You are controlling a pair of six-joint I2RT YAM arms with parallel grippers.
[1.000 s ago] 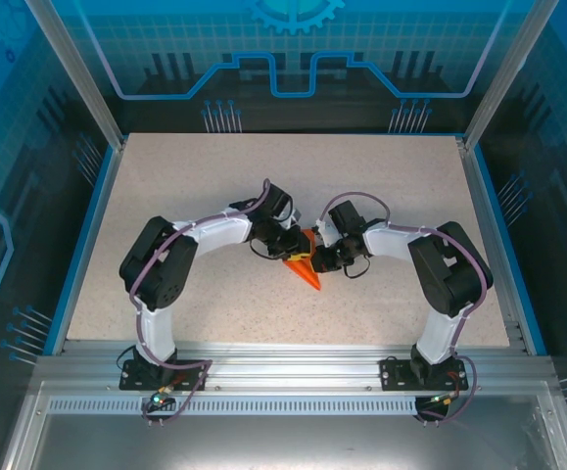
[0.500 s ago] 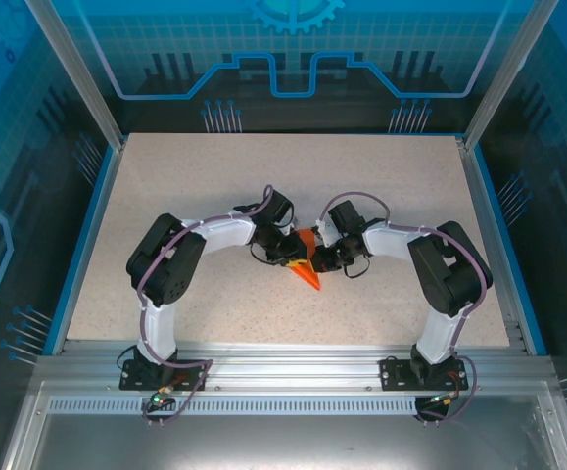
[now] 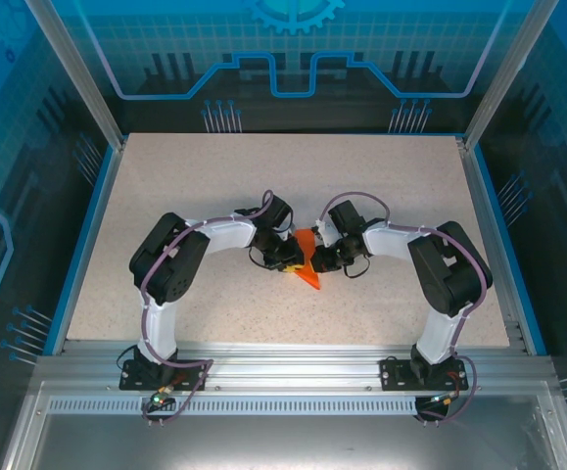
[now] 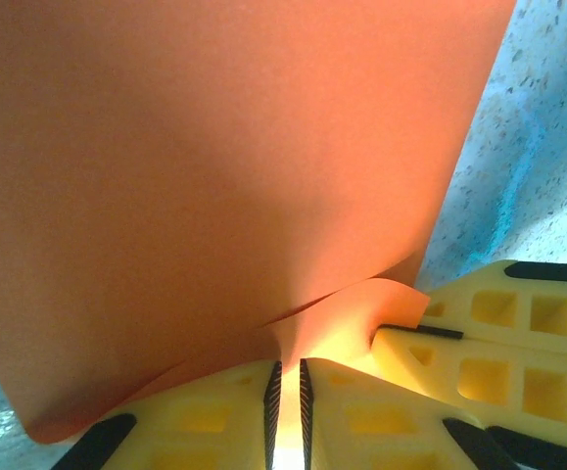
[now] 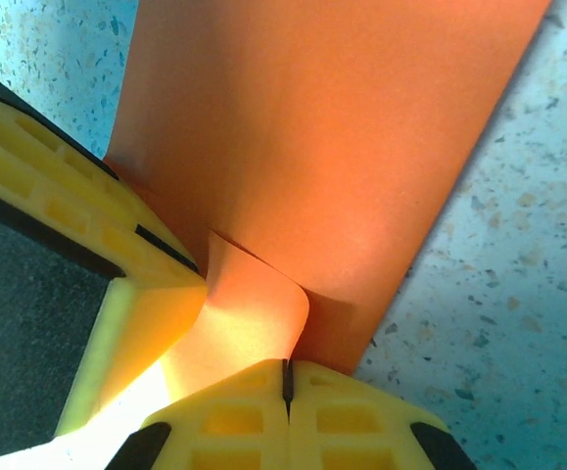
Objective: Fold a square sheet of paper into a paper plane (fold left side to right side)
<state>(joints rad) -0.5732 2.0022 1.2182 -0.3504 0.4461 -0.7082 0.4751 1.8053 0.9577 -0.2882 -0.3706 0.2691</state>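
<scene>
Mid-fold, I reckon: my left claw [image 4: 286, 377] is closing at, and my right claw [image 5: 285, 377] pinches, the thin orange-red paper sheet [image 3: 307, 264], whose left side I'd next carry rightward.

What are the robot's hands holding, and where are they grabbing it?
Only the right one holds the orange paper. The right gripper pinches a curled-up flap of it, the left gripper still slightly open close beside it.

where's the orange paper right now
In the top view the folded orange-red paper lies near the middle of the table, between the two arms' wrists, with only the right jaws pinching it and the left jaws still apart.
</scene>
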